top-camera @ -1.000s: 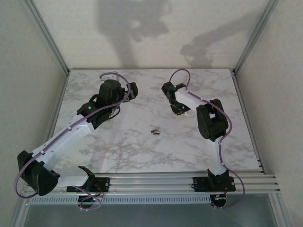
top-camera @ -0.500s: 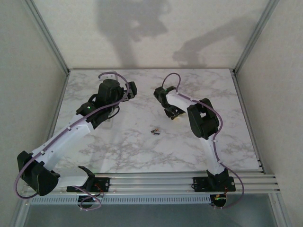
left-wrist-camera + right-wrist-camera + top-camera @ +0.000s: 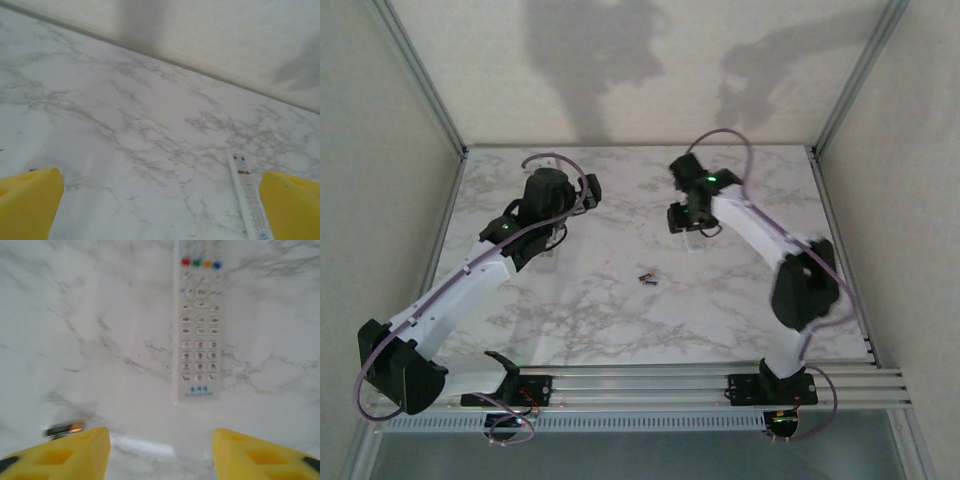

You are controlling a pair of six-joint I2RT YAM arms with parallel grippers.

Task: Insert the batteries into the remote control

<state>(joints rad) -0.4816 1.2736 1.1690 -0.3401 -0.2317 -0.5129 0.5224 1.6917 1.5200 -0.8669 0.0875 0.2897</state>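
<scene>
The left arm (image 3: 470, 275) reaches from the near left corner to the far left part of the marble surface (image 3: 620, 320). In its wrist view the left hand (image 3: 161, 190) stands spread as wide as it goes, with bare marble between the yellow fingers (image 3: 27, 205) and nothing in its hold. A slim white remote (image 3: 248, 200) lies flat on the surface just inside the right-side finger; whether the two touch I cannot tell.

Near the middle of the surface, between the two arms and nearer than both hands, lie the batteries (image 3: 647, 279), two tiny dark cells close together and well apart from either hand.

To the right, the right arm (image 3: 760, 235) bends from its near base up to the far middle of the surface. There the right hand (image 3: 690, 222) points downward. Seen from its wrist, the right hand (image 3: 160, 440) is parted about halfway and holds nothing. Ahead of its fingers (image 3: 60, 455) a keypad remote (image 3: 200, 325) lies face up, with red, green, yellow and blue buttons at its far end and rows of pale keys below them. A small blurred dark cell with a coppery glint (image 3: 65, 429) lies just beside one fingertip.
</scene>
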